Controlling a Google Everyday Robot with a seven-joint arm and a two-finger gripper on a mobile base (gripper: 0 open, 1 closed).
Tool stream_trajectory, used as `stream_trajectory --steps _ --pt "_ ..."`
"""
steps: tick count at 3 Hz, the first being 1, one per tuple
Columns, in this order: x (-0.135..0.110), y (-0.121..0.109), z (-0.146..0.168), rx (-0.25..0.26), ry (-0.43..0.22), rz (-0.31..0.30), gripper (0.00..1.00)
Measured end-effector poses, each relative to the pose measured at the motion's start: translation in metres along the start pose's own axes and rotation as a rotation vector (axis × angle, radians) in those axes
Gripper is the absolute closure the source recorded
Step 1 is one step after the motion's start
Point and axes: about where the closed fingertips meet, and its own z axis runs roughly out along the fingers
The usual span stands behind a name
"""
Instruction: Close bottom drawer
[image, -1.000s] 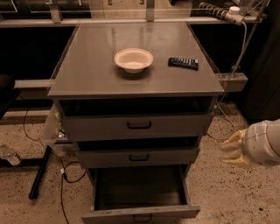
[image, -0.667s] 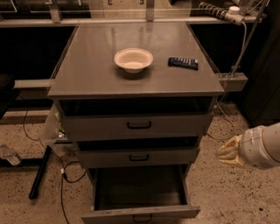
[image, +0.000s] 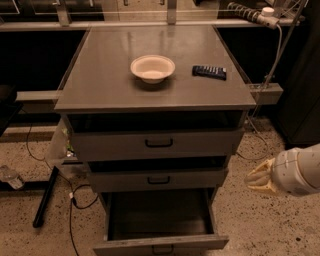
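Camera view: bottom drawer (image: 160, 220) pulled out; gripper (image: 252, 179) right of it, fingers together.

No words, numbers or signs can be read here. The black remote (image: 209, 72) on the cabinet top (image: 105, 75) has rows of little pale buttons. They may have tiny marks on them, but they are too small to read. The white bowl (image: 152, 68) beside it shows no writing. The front of the open bottom drawer (image: 160, 243) shows no label. The gripper (image: 259, 178) hangs off to the right of the cabinet, level with the middle drawer (image: 158, 179), and no writing shows on it either.
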Motion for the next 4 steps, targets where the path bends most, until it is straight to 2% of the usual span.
stream_trajectory --steps 1,2,3,4 --pt "0.024 0.012 0.046 -0.033 -0.036 0.063 1.0" --pt "0.057 0.026 0.111 -0.037 -0.094 0.117 1.0" --pt "0.087 0.032 0.165 -0.024 -0.145 0.145 1.0" --pt "0.118 0.043 0.227 -0.066 -0.194 0.175 1.0"
